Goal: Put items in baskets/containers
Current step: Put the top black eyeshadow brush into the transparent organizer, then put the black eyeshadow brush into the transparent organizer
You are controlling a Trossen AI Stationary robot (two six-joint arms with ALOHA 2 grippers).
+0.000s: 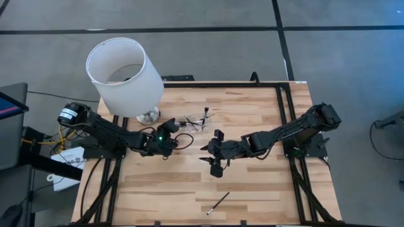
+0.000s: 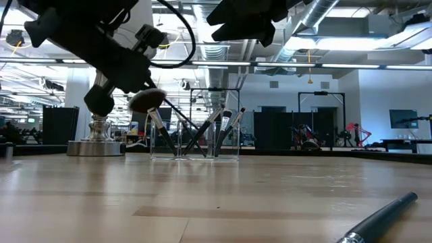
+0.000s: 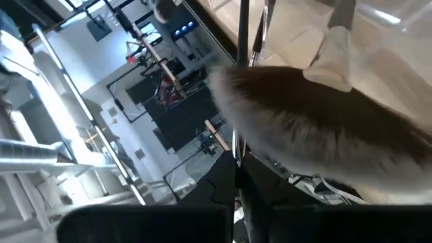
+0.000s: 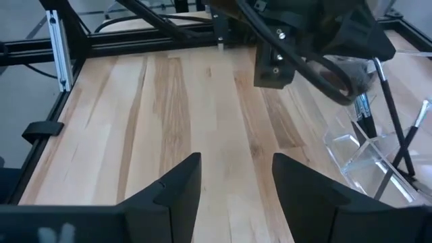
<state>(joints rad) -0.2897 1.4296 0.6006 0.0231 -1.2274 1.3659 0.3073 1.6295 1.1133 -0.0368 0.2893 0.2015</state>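
Observation:
The clear holder stands on the table with several slim brushes upright or leaning in it. One of them is a fluffy-headed brush. My left gripper is just left of the holder, shut on a thin black-handled brush. That brush slants down into the holder. My right gripper hovers open over bare wood, near and right of the holder. One more brush lies flat near the table's front edge. My left gripper holds the slim brush by its upper end, coming from the table's left and pointing slightly down. The fluffy head and the gripper's own body hide the contact, so the kind of hold does not show. The brush slants down toward the holder, lower end inside.
A big white lampshade on a silver base stands at the far left, close behind my left arm. Black frame rails run along the table's sides. Open wood lies between the holder and the front edge.

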